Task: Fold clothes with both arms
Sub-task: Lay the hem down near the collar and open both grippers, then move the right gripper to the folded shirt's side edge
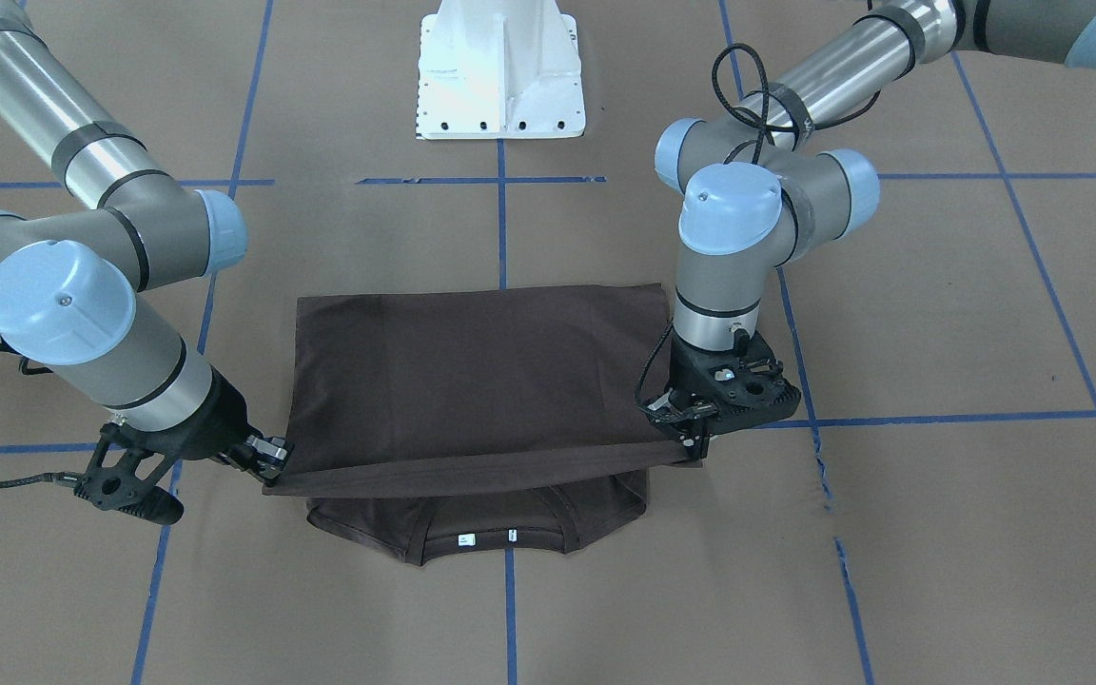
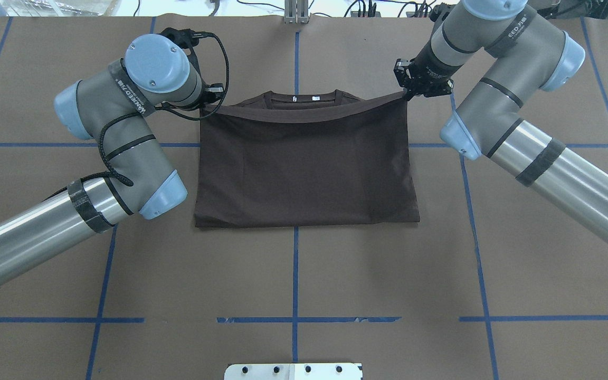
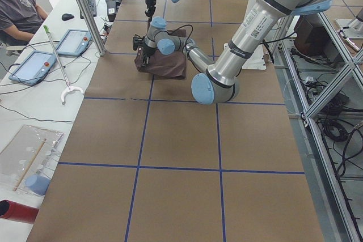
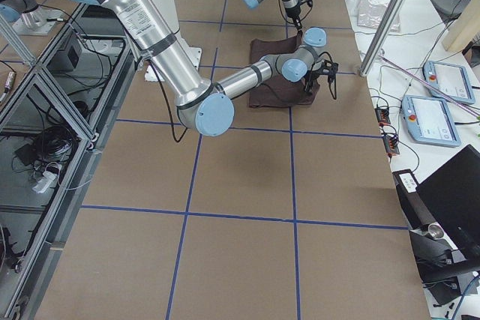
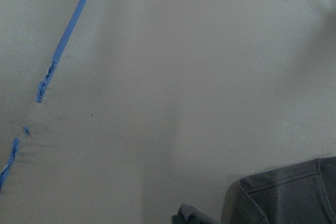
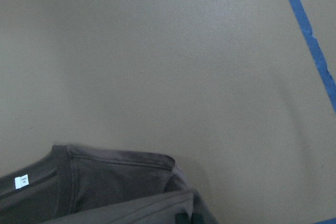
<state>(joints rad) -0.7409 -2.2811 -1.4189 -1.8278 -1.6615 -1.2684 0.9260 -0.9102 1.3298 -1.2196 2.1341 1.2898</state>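
Note:
The dark brown T-shirt (image 1: 481,381) (image 2: 304,163) lies doubled over at the table's middle. Its upper layer is pulled across toward the ribbed collar (image 1: 486,538) (image 2: 304,97), where the white neck tag (image 1: 464,540) shows. The leading edge hangs taut, slightly lifted, between both grippers. My left gripper (image 1: 695,433) (image 2: 210,100) is shut on one corner of that edge. At the opposite corner my right gripper (image 1: 272,457) (image 2: 407,94) is shut too. Each wrist view shows bare table with a piece of the shirt (image 5: 294,192) (image 6: 105,182) at the bottom.
The white pedestal base (image 1: 500,71) (image 2: 293,371) stands at the robot's side of the brown table, which is marked with blue tape lines (image 2: 295,264). Beyond the far edge a person (image 3: 20,7) sits by tablets (image 3: 33,66) and a grabber stick (image 3: 59,66).

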